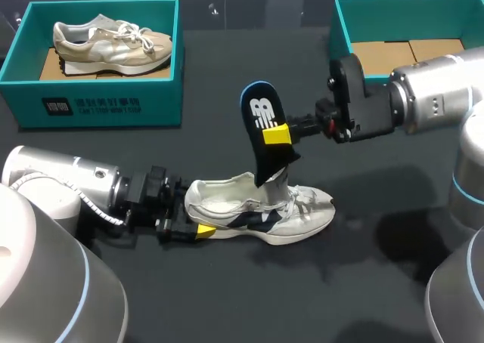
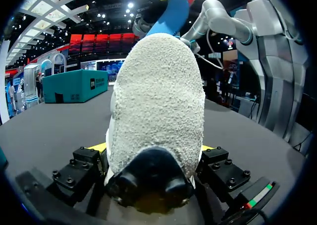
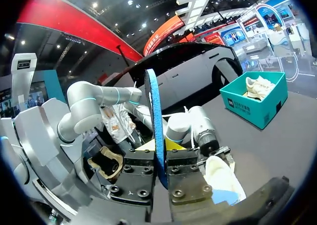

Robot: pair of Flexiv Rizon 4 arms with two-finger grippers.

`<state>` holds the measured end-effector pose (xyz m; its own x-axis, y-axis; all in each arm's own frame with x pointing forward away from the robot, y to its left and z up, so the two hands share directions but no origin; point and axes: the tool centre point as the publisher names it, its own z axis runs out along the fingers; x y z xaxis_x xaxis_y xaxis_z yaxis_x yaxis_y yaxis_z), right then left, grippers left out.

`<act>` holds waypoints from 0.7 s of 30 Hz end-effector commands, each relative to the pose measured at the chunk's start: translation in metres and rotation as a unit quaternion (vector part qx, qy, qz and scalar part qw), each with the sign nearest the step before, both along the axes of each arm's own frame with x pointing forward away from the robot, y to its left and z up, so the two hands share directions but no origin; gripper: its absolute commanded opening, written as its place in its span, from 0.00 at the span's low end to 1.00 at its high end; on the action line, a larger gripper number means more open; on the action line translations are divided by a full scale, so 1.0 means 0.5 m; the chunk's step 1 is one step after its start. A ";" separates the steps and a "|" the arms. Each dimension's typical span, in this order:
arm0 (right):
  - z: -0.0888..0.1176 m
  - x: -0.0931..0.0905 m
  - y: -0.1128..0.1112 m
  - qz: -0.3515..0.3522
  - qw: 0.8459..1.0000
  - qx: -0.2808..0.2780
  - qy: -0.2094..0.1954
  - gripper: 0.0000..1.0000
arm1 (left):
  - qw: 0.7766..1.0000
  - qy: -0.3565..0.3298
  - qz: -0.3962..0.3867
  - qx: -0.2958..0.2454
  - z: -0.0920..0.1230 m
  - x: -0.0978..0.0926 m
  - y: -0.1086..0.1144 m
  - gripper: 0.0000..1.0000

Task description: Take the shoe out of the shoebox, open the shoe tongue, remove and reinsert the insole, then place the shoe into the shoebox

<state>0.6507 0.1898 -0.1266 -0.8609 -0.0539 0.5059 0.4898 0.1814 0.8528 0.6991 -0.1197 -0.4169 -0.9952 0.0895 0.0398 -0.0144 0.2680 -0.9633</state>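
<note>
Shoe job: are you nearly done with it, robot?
Maybe halfway. Done: the shoe is out on the table. In hand: my left claw grips its heel, and my right claw holds the insole, lower end in the shoe; going out or in, I cannot tell. Left: seat the insole, then put the shoe in the empty box.

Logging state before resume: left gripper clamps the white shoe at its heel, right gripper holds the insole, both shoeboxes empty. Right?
One error: the shoebox on the left arm's side holds a beige shoe, per the head view. The left gripper does clamp the white shoe at its heel, and the right gripper holds the insole.
</note>
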 end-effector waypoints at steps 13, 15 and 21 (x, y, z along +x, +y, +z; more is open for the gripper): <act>0.072 -0.072 -0.054 -0.069 0.998 0.004 -0.002 0.00 | 1.000 -0.001 0.001 0.000 -0.004 0.000 0.000 0.00; 0.069 -0.075 -0.059 -0.079 0.997 0.002 0.008 0.00 | 1.000 -0.001 0.001 0.000 -0.004 0.000 0.000 0.00; 0.065 -0.078 -0.062 -0.082 0.997 0.000 0.010 0.00 | 1.000 -0.001 0.001 0.000 -0.004 0.000 0.000 0.00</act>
